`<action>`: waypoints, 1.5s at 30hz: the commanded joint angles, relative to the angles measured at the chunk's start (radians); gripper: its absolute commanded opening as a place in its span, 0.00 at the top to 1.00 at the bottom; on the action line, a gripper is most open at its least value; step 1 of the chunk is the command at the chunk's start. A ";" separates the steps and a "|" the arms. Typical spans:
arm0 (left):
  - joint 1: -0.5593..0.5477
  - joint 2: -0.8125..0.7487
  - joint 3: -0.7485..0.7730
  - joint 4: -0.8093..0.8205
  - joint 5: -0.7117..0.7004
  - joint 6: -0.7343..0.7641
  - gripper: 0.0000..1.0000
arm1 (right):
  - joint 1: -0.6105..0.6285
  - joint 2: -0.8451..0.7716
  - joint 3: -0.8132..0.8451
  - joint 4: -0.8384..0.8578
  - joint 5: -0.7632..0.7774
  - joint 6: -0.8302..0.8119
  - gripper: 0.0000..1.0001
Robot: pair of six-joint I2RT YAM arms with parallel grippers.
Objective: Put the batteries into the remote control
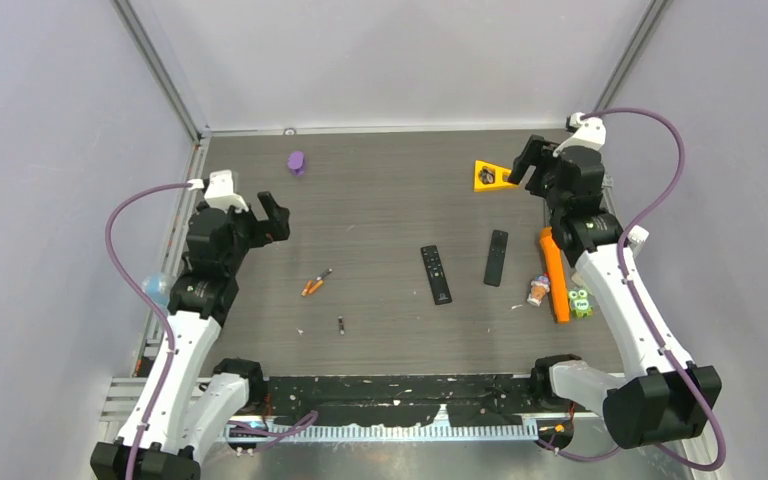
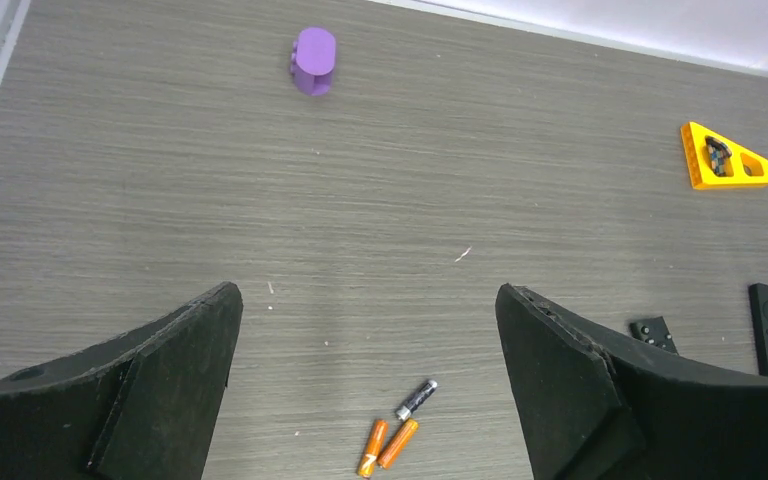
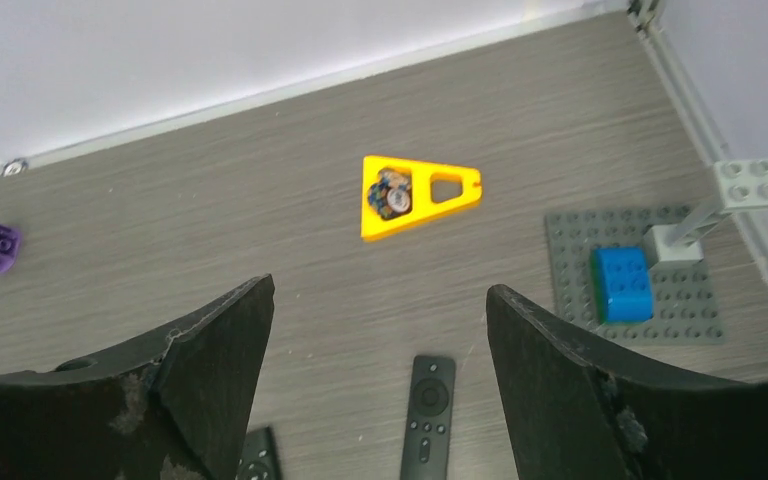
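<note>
Two black remote controls lie side by side mid-table, one (image 1: 436, 273) left of the other (image 1: 497, 257). Left of them is a small cluster of batteries (image 1: 316, 283), and a single dark battery (image 1: 341, 325) lies nearer the front. In the left wrist view the cluster shows as two orange batteries (image 2: 385, 446) and a dark grey one (image 2: 416, 399). My left gripper (image 1: 270, 218) (image 2: 367, 295) hangs open above and behind them, holding nothing. My right gripper (image 1: 520, 160) (image 3: 380, 288) is open and empty at the back right, with one remote (image 3: 427, 418) below it.
A yellow triangular piece (image 1: 493, 176) lies by the right gripper and a purple block (image 1: 297, 161) at the back left. A long orange stick (image 1: 556, 273), a small toy (image 1: 539, 290) and a green figure (image 1: 581, 301) sit right of the remotes. A grey stud plate (image 3: 640, 300) carries blue bricks.
</note>
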 commanded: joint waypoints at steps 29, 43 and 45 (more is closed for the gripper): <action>-0.019 -0.055 -0.245 0.192 0.165 -0.237 0.01 | 0.630 0.375 -0.121 -0.151 0.014 0.163 0.12; -0.019 -0.037 -0.260 0.209 0.167 -0.262 0.01 | 0.630 0.517 -0.101 -0.238 0.042 0.207 0.14; -0.019 -0.031 -0.258 0.210 0.168 -0.264 0.01 | 0.629 0.519 -0.111 -0.239 0.046 0.212 0.14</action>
